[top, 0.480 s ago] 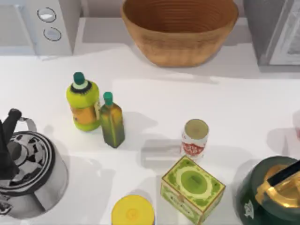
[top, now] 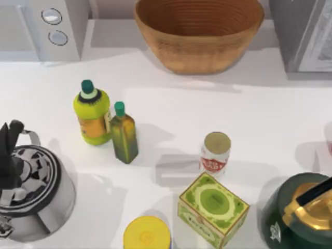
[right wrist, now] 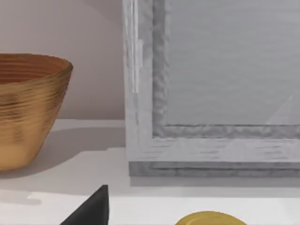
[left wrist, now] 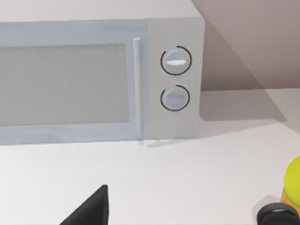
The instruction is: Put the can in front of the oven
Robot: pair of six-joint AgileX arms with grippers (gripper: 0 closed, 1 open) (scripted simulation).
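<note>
I see the can (top: 216, 153) standing upright on the white bench (top: 259, 119), white with a red label and a dull gold top, nothing gripping it. Taking the can as my landmark: the green square box (top: 213, 209) sits just below it in the top view, close but whether they touch I cannot tell. The round yellow-topped container (top: 147, 234) is below and to the left of the can, at the lower edge. To the can's left stands the dark olive bottle (top: 123, 134), and just beyond that the yellow-green bottle (top: 92, 113) with a green cap, the two bottles side by side. Far left of the can is the steel kettle (top: 32, 193), with my left arm's dark shape over it. Right and below the can sits the dark green teapot (top: 301, 212) with a gold lid.

Above the can, at the back of the bench, is the woven basket (top: 199, 32). The oven (left wrist: 101, 79) with two round knobs is at the back left, well apart from the can; another grey appliance (right wrist: 211, 89) stands at the back right.

For both the left tool and the right tool, I cannot tell whether they are spread or pressed together.
</note>
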